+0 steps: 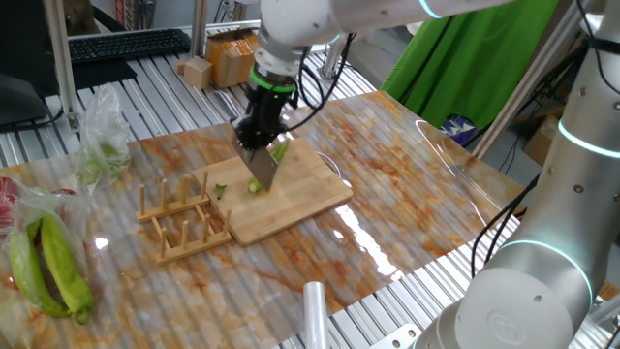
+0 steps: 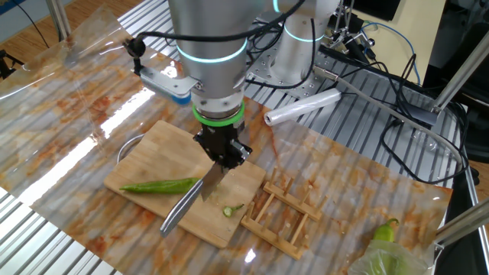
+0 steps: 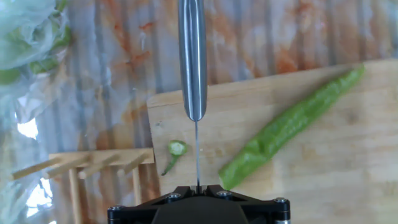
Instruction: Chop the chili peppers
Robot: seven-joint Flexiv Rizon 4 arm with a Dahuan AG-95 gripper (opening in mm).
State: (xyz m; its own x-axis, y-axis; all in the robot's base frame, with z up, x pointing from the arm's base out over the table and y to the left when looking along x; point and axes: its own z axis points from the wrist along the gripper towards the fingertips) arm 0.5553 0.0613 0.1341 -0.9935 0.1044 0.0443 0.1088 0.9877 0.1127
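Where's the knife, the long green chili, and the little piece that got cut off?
knife (image 2: 183, 208), the other fixed view, middle of the blade.
chili (image 2: 157, 186), the other fixed view, middle of its body.
cut piece (image 3: 177, 148), hand view, on the small green slice.

In the hand view, the gripper (image 3: 198, 190) showed only as a black edge cut off by the bottom of the frame, so its fingertips could not be made out. The knife (image 3: 193, 59) ran out of the top edge, and its blade showed edge-on as a thin line. The rack (image 3: 93, 171) was cropped at the bottom. The bag (image 3: 28, 37) at upper left was blurred and cropped, its green contents unclear.

In one fixed view, the knife (image 1: 263, 165) hid the middle of the chili (image 1: 279, 151), and the slice (image 1: 221, 190) was too small to tell its shape.

In the other fixed view, the bag (image 2: 386, 256) was cut off at the bottom edge.
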